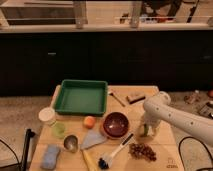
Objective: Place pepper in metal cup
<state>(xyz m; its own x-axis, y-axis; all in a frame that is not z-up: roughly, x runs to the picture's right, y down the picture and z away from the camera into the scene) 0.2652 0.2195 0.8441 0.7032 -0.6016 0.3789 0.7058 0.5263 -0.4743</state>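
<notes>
On the pale tan bench (pixel 75 120) sit a bright green tray (pixel 81 96), a dark red bowl (pixel 116 124), an orange ball (pixel 89 121), a silver-grey metal cup (pixel 71 142) and a blue sponge (pixel 50 156). The white tool (pixel 143 131) hangs just right of the bowl, a touch of green at its tip.

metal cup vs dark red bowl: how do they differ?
Size: the metal cup is much smaller than the dark red bowl.
Look: the cup is shiny silver-grey, while the bowl is dark red.
Place: the cup sits lower left in the view, and the bowl is near the centre.
Shared: both are round, upright and open on top.
The hand is low, just right of the bowl, well away from the cup.
</notes>
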